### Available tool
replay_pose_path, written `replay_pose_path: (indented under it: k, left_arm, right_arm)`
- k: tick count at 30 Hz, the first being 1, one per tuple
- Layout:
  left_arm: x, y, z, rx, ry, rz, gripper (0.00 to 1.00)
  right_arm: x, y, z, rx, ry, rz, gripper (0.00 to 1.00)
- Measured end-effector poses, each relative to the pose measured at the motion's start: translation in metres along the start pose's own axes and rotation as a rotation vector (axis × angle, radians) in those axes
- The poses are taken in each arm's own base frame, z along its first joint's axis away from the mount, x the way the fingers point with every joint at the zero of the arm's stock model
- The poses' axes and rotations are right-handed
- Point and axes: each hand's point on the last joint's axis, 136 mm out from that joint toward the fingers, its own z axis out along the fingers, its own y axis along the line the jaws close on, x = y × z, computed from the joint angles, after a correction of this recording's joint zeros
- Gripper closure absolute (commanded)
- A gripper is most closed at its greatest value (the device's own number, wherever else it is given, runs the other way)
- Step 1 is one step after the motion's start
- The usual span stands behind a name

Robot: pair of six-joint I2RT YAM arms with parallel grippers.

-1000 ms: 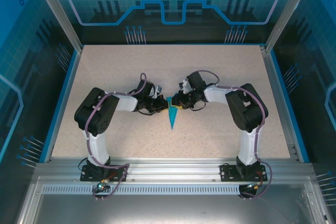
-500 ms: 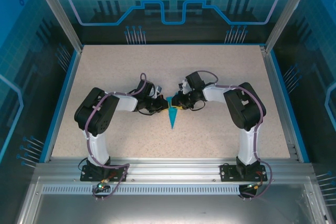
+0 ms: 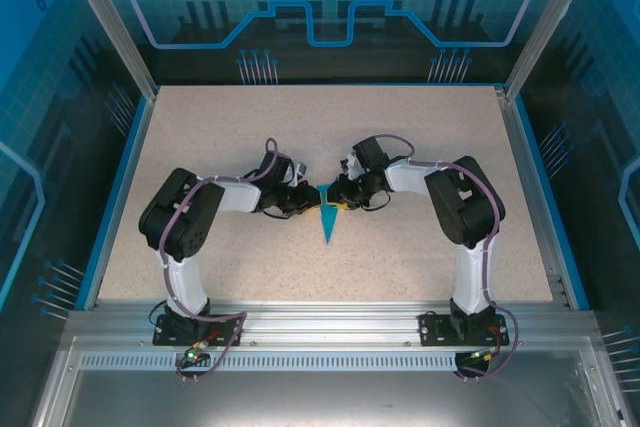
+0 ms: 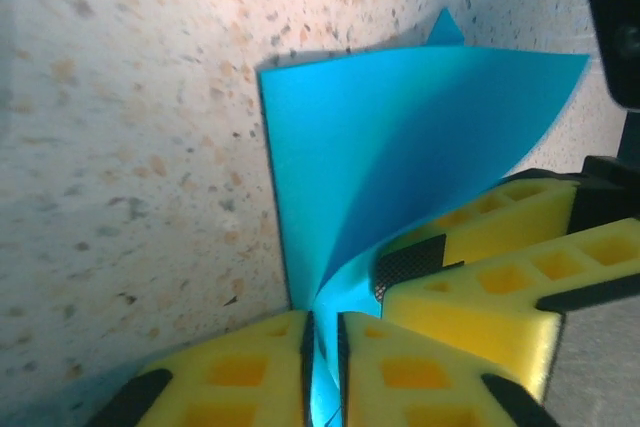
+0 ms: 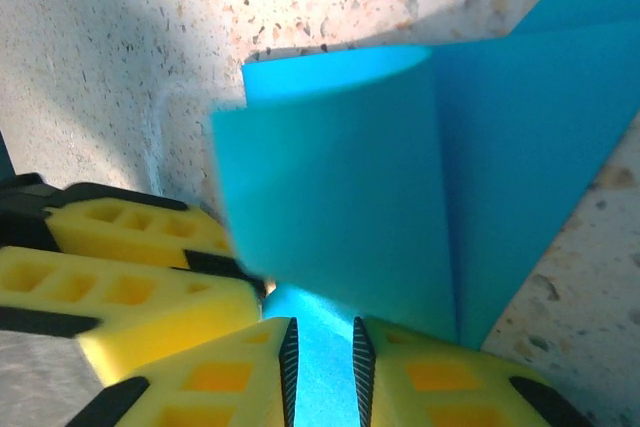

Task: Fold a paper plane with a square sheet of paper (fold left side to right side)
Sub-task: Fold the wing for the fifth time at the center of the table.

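The sheet of paper (image 3: 327,222) is a slim cyan dart on the table's middle, its sharp tip toward the arms. Both grippers meet at its wide far end, the left gripper (image 3: 308,197) from the left and the right gripper (image 3: 340,194) from the right. In the left wrist view a paper flap (image 4: 380,127) curls up from my left gripper (image 4: 322,322), whose jaws stand a narrow slit apart with cyan paper in the slit. My right gripper (image 5: 320,325) shows a wider gap filled with cyan, under a raised flap (image 5: 400,167). Whether either pinches the paper is unclear.
The speckled beige table (image 3: 200,137) has a blue rim and glass walls around it. The right gripper's yellow fingers (image 4: 500,217) sit close beside the left jaws, and the left gripper's fingers (image 5: 130,237) crowd the right wrist view.
The left jaws have parted slightly. Both arms and the dart's tip stay almost where they were.
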Motion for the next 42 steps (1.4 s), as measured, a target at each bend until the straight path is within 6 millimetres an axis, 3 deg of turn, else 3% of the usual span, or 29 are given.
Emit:
replay_pose_path:
  k: [5,9,12,17,21,31,42]
  left_arm:
    - [0.0,0.004,-0.033,-0.036,-0.058,0.007,0.65]
    - [0.008,-0.013,-0.059,0.004,-0.093,0.055,0.64]
    - [0.025,-0.031,-0.067,0.053,-0.082,0.1,0.64]
    - [0.068,-0.067,-0.056,0.135,0.014,0.201,0.62]
    - [0.085,-0.081,-0.047,0.175,0.058,0.216,0.63]
    - [0.093,-0.06,-0.009,0.144,0.124,0.132,0.64]
    - [0.095,-0.045,-0.001,0.088,0.137,0.086,0.67]
  right_arm:
    - [0.0,-0.001,0.0,0.002,0.002,0.003,0.75]
    - [0.0,-0.001,0.0,0.002,0.003,0.003,0.75]
    - [0.0,0.0,0.0,0.002,0.004,0.004,0.75]
    - [0.0,0.0,0.0,0.003,0.004,0.004,0.75]
    - [0.0,0.0,0.0,0.003,0.004,0.004,0.75]
    - [0.0,-0.001,0.0,0.004,0.006,0.006,0.75]
    - [0.0,-0.001,0.0,0.005,0.007,0.007,0.75]
